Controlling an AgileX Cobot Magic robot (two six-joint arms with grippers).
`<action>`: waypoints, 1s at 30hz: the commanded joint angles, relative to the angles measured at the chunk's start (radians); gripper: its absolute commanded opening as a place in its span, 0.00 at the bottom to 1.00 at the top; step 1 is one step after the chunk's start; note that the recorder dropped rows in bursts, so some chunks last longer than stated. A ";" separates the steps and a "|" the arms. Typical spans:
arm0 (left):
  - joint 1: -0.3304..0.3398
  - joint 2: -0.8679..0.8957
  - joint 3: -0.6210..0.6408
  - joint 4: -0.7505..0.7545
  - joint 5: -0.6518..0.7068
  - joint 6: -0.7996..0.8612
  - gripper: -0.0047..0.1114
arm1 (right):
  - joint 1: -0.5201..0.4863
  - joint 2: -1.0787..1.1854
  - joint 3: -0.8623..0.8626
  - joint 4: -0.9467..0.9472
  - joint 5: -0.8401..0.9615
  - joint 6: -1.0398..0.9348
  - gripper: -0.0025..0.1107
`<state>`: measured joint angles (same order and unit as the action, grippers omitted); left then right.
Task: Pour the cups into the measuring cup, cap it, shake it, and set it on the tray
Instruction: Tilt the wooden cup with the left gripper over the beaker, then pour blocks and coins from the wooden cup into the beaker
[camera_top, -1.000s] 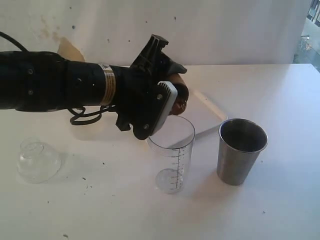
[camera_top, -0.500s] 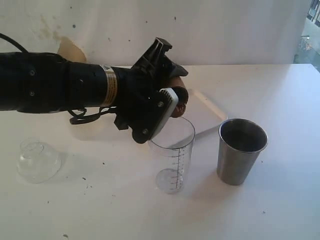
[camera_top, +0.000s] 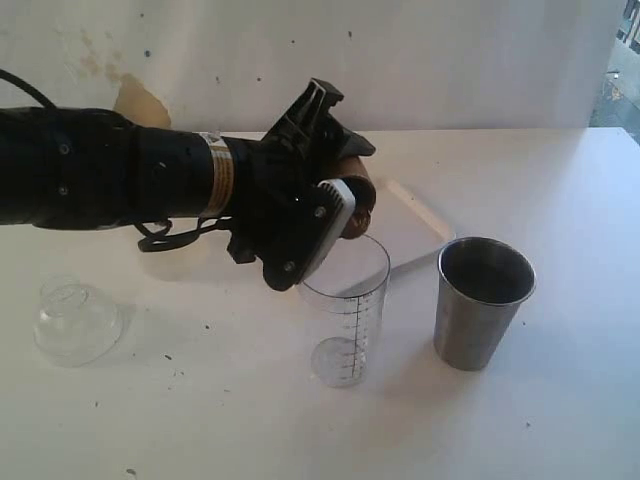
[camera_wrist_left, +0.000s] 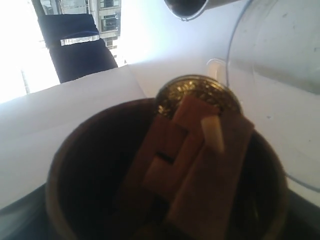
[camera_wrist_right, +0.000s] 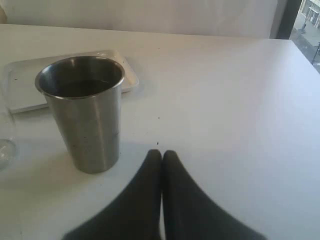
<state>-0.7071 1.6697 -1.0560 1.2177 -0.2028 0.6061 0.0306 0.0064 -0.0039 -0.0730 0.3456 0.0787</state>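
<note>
Left gripper (camera_top: 340, 180) has its jaws spread wide around the wooden cup (camera_top: 358, 195) and is def holding it. The cup is tipped over, mouth aimed at the measuring cup (camera_top: 345, 310) and hanging right over its rim on the left arm's side. Can't tell if cup lip and rim actually touch. Measuring cup looks empty rn, so imo the first pour is only just starting.

Left wrist view looks straight down into the wooden cup (camera_wrist_left: 85, 165). There's a pile of flat brown pieces (camera_wrist_left: 200, 150), a pale little stick (camera_wrist_left: 212, 132) and a gold coin-looking disc (camera_wrist_left: 197, 92), all crowded at the low side.

Steel tumbler (camera_top: 483, 300) stands upright just beside the measuring cup on the right arm's side, untouched. Tray (camera_top: 415, 225) lies right behind the measuring cup, and the clear dome lid (camera_top: 75, 320) is well off on the left arm's side. Right gripper (camera_wrist_right: 161, 165) is fully closed w/ nothing in it, parked near the tumbler.

What could go wrong, imo:
- Pieces look wedged together. They could hang up, then drop in one clump, and some would prob skip over the rim onto the table (camera_top: 560, 420).
- Nothing steadies the measuring cup. It's tall, light and empty, so a nudge from the cup lip or the lower pad could tip it or shove it toward the tumbler.
- More tilt swings the mouth sideways, so it could end up past the opening.
</note>
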 joint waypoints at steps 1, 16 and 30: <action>-0.003 -0.004 0.014 -0.013 -0.008 -0.003 0.04 | 0.001 -0.006 0.004 -0.006 -0.003 0.005 0.02; -0.003 -0.004 0.014 -0.013 -0.001 0.098 0.04 | 0.001 -0.006 0.004 -0.006 -0.003 0.005 0.02; -0.003 -0.004 0.014 -0.013 -0.005 0.105 0.04 | 0.001 -0.006 0.004 -0.006 -0.003 0.005 0.02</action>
<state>-0.7071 1.6697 -1.0418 1.2177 -0.2004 0.7073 0.0306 0.0064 -0.0039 -0.0730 0.3456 0.0787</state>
